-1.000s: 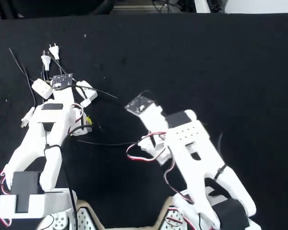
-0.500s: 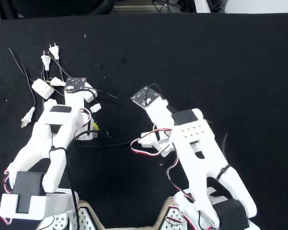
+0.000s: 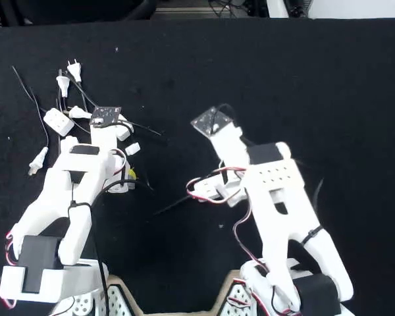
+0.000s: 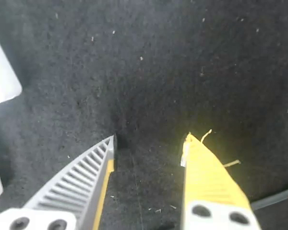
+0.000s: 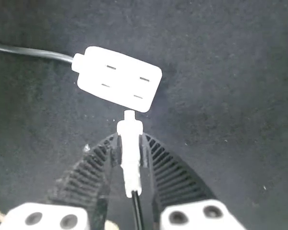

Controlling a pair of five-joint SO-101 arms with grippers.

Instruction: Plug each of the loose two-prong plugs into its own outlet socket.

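Overhead, the black cloth-covered table [image 3: 329, 99] carries two white arms side by side. The left arm [image 3: 79, 174] leans toward a tangle at the far left. There a small white two-prong plug [image 3: 64, 83] lies beside a second white plug [image 3: 74, 66], and a third white plug [image 3: 36, 161] sits nearer the arm's base. A white rectangular outlet block [image 3: 57, 121] rests among their thin black cords. The right arm [image 3: 270, 191] hangs over the middle of the table, well apart from that tangle.

From the left wrist, the left end effector [image 4: 149, 143] gapes wide, one finger grey and one yellow, gripping nothing, with bare table between them.

From the right wrist, the right end effector [image 5: 129, 139] is clamped on a white moulded plug [image 5: 129, 163], whose cord trails back between the fingers. The plug's tip is at the near edge of a white two-socket outlet block [image 5: 117, 79] on a black cable [image 5: 29, 51]; whether they touch, I cannot tell.

I take this for the insertion step. The slots face up toward the camera while the plug points at the block's rim. So it wants lifting, tipping prongs-down over one free pair of slots, then a slow, straight press. The block lies loose and may skid, so the idle left arm could steady it.
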